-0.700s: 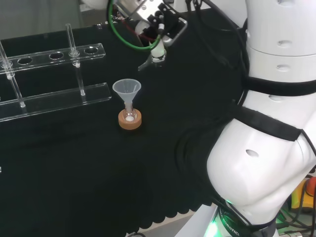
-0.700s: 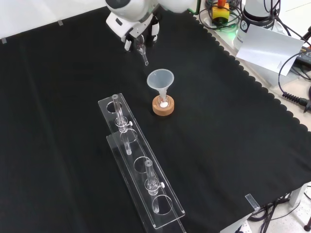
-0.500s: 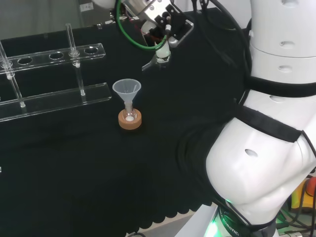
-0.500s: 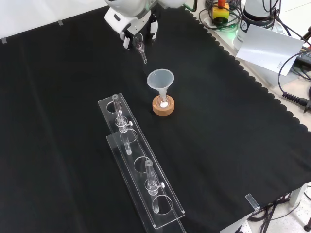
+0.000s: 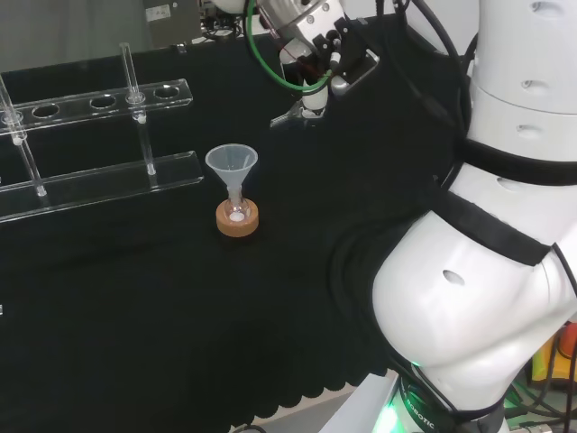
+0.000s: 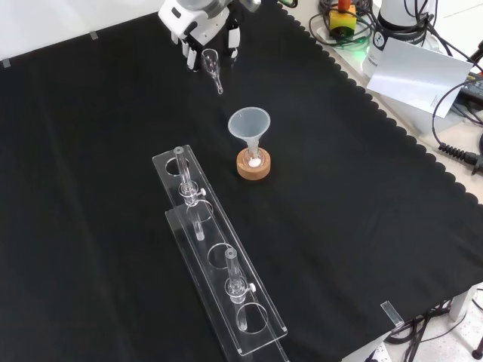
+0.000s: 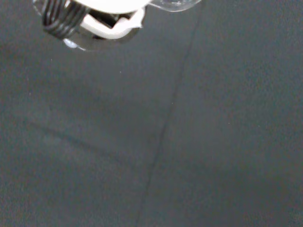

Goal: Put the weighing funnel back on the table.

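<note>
— So why is the weighing funnel (image 6: pixel 211 66) off the table?
— The hand (image 6: pixel 198 23) pinches it, stem slanting down below the fingers. Bare cloth (image 6: pixel 113 113) lies beneath; the funnel (image 6: pixel 250 123) stands aside, so lowering here looks safe

Head view: looks from behind and above the arm's base, over the white links (image 5: pixel 469 298) at its right, down across the black cloth (image 5: pixel 135 316). Front view: stands before the arm, looks steeply down on the same cloth, turned about a quarter from the head view. Shares with it the funnel (image 5: pixel 232 162) on the cork ring (image 5: pixel 237 219), the clear rack (image 5: pixel 90 180), and the hand (image 5: pixel 315 54) pinching the weighing funnel (image 5: pixel 293 115). Wrist view: hangs near bare cloth, looks past a blurred part of the hand.
</note>
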You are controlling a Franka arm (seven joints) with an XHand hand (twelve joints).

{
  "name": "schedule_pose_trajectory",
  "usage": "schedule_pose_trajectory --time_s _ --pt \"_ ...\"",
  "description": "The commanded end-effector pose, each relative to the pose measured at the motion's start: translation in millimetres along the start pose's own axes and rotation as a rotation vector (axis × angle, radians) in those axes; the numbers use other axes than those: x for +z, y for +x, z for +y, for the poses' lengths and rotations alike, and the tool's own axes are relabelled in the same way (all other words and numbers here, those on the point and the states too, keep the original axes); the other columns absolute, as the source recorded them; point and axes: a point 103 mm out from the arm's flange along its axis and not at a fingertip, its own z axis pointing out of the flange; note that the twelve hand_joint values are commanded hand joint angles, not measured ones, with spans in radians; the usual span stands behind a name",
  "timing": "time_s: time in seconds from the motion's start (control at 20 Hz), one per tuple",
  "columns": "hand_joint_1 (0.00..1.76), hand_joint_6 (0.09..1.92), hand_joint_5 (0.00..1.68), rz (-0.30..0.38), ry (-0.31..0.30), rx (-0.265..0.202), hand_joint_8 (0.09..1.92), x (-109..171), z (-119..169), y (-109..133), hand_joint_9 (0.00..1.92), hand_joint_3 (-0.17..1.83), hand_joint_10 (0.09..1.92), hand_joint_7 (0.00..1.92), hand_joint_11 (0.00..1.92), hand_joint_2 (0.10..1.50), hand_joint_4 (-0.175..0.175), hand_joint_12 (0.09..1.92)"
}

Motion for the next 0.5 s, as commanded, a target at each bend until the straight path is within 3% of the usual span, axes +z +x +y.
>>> schedule_pose_trajectory --time_s 0.05,0.3,0.5 --pt "1.11 0.94 1.13 0.087 -0.042 -0.007 0.54 26 7 -11 1.38 0.70 0.10 1.13 1.06 0.70 0.082 0.90" --pt "1.11 0.94 1.13 0.126 -0.079 -0.024 0.54 46 18 -14 1.38 0.70 0.10 1.13 1.06 0.70 0.078 0.90" --pt "1.11 0.94 1.13 0.135 -0.073 -0.034 0.54 58 27 -15 1.38 0.70 0.10 1.13 1.06 0.70 0.075 0.90"
